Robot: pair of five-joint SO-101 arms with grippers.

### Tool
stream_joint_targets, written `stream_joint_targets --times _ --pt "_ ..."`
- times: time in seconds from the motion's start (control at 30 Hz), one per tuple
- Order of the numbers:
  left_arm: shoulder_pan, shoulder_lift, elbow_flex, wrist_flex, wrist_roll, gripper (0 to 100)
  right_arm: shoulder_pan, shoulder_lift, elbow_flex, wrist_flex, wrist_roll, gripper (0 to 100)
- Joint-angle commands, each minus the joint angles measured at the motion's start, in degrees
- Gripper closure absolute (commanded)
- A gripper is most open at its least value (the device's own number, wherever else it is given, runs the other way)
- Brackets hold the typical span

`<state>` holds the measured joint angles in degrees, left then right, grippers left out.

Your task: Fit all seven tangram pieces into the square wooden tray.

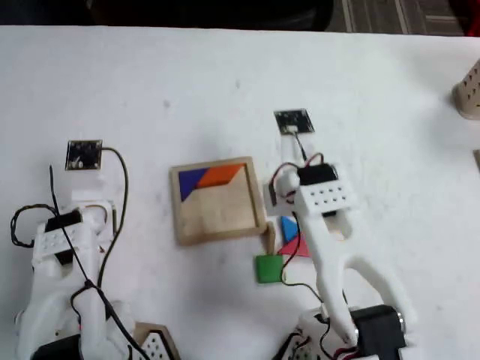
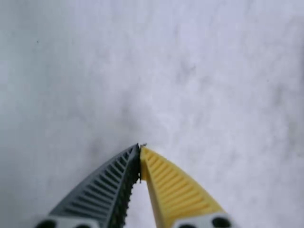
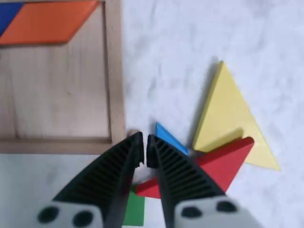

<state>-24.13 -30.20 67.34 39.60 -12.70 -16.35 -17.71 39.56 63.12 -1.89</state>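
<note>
The high view looks steeply down on the table from well above, taking in the whole workspace. The left wrist view looks along the left gripper, very close over bare table. The right wrist view looks past the right gripper, close over a tray corner and the loose pieces beside it, a patch the high view also covers.

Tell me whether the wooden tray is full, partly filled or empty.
Partly filled. The tray holds a blue piece and an orange piece along one edge; the rest of its floor is bare wood.
</note>
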Motion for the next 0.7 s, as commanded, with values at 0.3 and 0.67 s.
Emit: stream_joint_targets --times 0.3,0.67 --pt "0.4 -1.5 -0.4 -1.6 -0.4 98 -6.4 -3.0 6.3 1.8 10.4 91.6" --pt "0.4 -1.5 -0.4 -1.6 -0.4 98 -6.2 -3.0 6.3 1.7 10.6 88.7"
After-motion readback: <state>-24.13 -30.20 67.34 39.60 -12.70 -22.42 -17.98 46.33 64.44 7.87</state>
